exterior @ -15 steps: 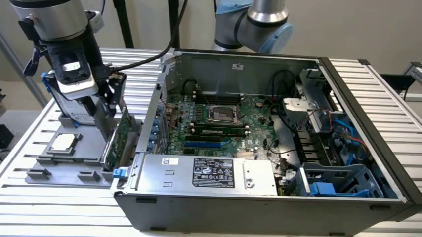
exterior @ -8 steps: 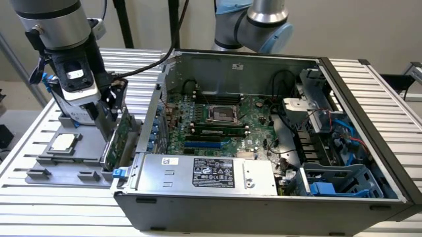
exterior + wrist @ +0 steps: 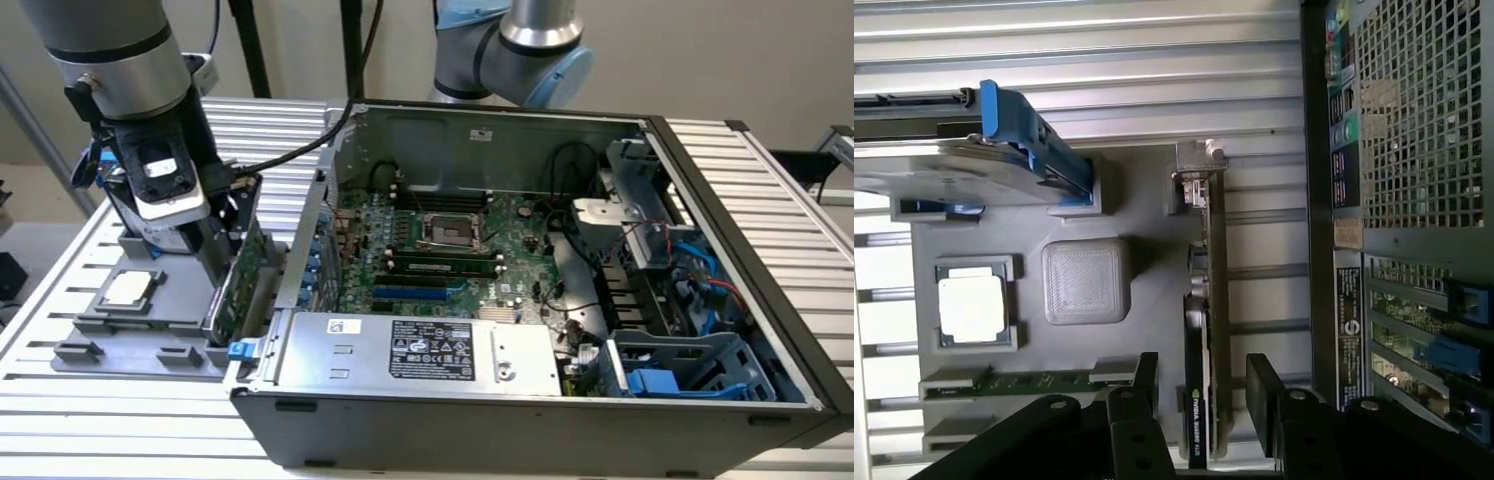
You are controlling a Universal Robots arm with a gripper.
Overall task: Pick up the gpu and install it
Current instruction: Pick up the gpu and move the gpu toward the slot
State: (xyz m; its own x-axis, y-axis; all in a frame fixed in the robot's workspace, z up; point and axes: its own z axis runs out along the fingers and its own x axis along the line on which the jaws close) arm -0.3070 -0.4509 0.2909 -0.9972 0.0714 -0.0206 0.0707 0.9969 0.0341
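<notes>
Claw stands wide open, holding nothing, one finger either side of the gpu, which sits on edge in the grey tray beside the computer case.

The arm hangs straight down from above, wrist vertical, its claw low with both black fingers spread wide apart.

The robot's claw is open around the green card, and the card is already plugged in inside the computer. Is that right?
Not quite. The gripper is open around the gpu, but the card isn't inside the computer case. It stands on edge in the gray holder beside the case, as the wrist view shows.
</notes>
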